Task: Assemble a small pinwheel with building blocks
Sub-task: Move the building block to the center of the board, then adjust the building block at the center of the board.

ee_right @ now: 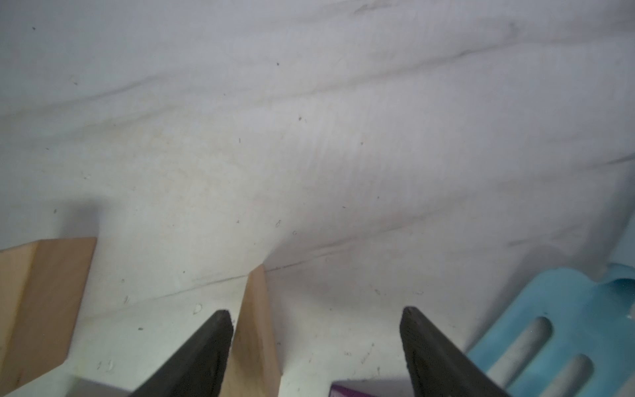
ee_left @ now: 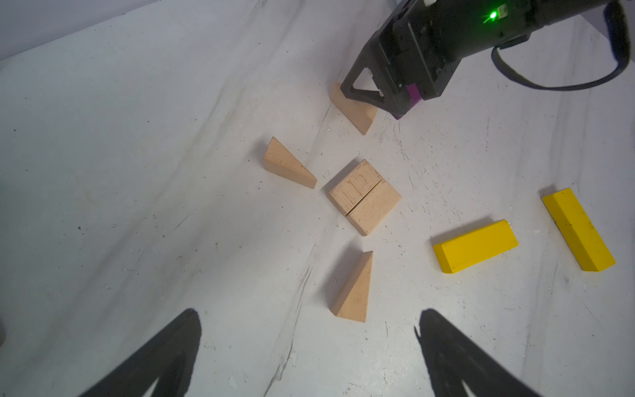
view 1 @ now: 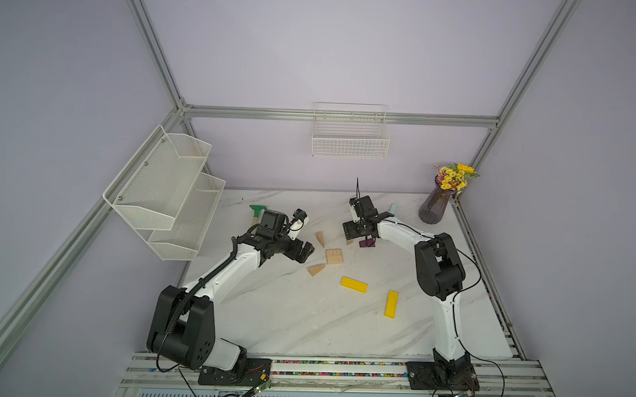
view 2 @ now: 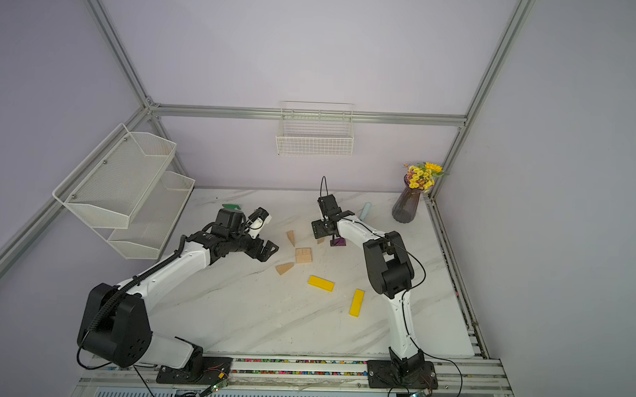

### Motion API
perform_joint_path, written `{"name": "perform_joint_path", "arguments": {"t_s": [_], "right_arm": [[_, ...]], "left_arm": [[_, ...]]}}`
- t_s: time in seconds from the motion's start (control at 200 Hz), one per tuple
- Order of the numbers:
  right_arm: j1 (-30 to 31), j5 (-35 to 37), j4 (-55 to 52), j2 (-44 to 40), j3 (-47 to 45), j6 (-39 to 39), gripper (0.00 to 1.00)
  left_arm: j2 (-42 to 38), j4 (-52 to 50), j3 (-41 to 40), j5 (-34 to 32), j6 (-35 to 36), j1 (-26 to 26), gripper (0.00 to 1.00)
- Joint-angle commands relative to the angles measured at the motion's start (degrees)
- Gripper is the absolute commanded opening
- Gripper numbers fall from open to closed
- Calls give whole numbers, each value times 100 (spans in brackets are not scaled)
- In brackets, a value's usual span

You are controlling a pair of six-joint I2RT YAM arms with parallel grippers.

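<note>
The building blocks lie loose on the marble table; no pinwheel is formed. Two pale wood rectangular blocks [view 1: 333,256] [ee_left: 365,196] sit side by side as a square. One wood wedge [view 1: 320,239] lies behind it and another [view 1: 316,269] in front to the left. A third wood wedge [ee_left: 355,110] [ee_right: 256,330] and the purple wedge [view 1: 366,243] [ee_left: 412,98] lie under my right gripper [view 1: 358,241] [ee_right: 316,314], which is open over them. Two yellow bars [view 1: 354,284] [view 1: 392,303] lie nearer the front. My left gripper [view 1: 303,251] [ee_left: 311,330] hangs open and empty, left of the square.
A green toy rake [view 1: 259,210] lies behind my left arm. A light blue toy fork [view 1: 393,208] [ee_right: 556,337] lies just behind my right gripper. A vase of flowers [view 1: 436,205] stands at the back right. Wire shelves [view 1: 164,190] hang on the left wall.
</note>
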Motion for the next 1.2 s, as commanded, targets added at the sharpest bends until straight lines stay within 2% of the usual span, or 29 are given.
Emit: {"name": "perform_joint_path", "arguments": {"t_s": [0.0, 0.38, 0.635, 0.775, 1.005, 1.195], "right_arm": [[39, 107, -114, -415, -218, -150, 81], [85, -190, 83, -732, -1082, -217, 81], [92, -185, 243, -637, -1184, -105, 81], [75, 97, 187, -592, -1122, 3, 81], [107, -711, 502, -1043, -1409, 63, 81], [182, -532, 418, -789, -1296, 224, 81]], "left_arm": [[154, 59, 285, -89, 90, -106, 100], [424, 111, 582, -109, 99, -230, 100], [672, 93, 885, -130, 195, -291, 100], [896, 57, 1134, -98, 314, -329, 100], [1197, -1, 1504, -124, 336, -344, 100], [1308, -2, 1587, -91, 345, -345, 100]]}}
